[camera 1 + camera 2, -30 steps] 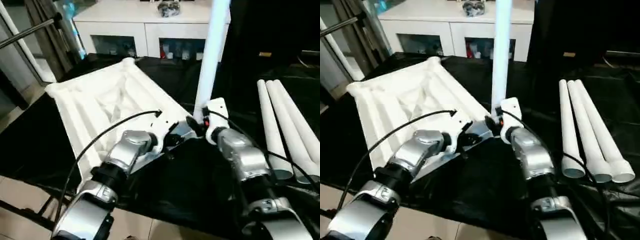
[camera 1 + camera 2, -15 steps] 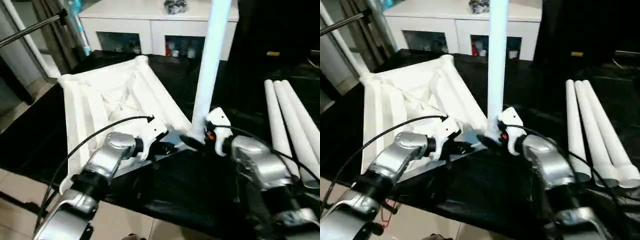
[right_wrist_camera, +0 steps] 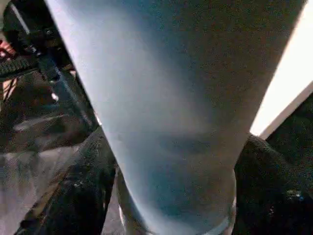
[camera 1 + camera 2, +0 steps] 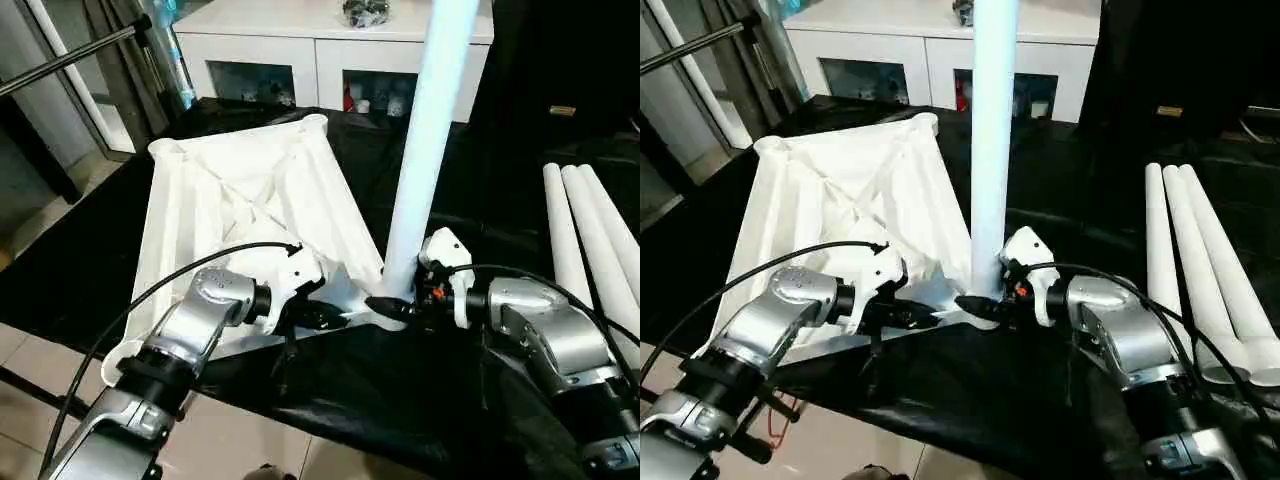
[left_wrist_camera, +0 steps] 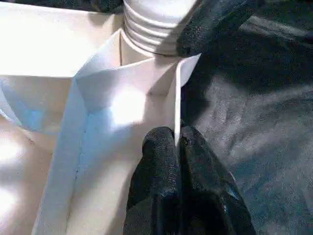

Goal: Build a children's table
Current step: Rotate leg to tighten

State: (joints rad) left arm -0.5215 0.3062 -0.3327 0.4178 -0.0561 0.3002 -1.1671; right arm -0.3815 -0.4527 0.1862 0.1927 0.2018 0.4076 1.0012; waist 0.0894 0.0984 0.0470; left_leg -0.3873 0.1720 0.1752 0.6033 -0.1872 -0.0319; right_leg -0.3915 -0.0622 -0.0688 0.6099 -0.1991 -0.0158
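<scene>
The white plastic tabletop (image 4: 240, 215) lies upside down, ribbed underside up, on a bench draped in black cloth (image 4: 400, 400), its far corner pointing toward a white cabinet with glass doors (image 4: 330, 60). At the tabletop's near corner one white tapered leg (image 4: 425, 140) stands upright, its threaded foot seated in the rounded corner socket (image 5: 151, 29).

The left gripper (image 5: 177, 147) pinches the tabletop's thin rim wall just beside that socket, one black finger on each side of the edge, pressed together on it. The right gripper (image 4: 392, 303) clamps the base of the upright leg: in the right wrist view its black fingers (image 3: 73, 196) sit on either side of the tube, touching it.

Three more white legs (image 4: 1200, 270) lie side by side near the right edge of the bench, well apart from the tabletop. A metal pole (image 4: 70, 55) slants across the upper left.
</scene>
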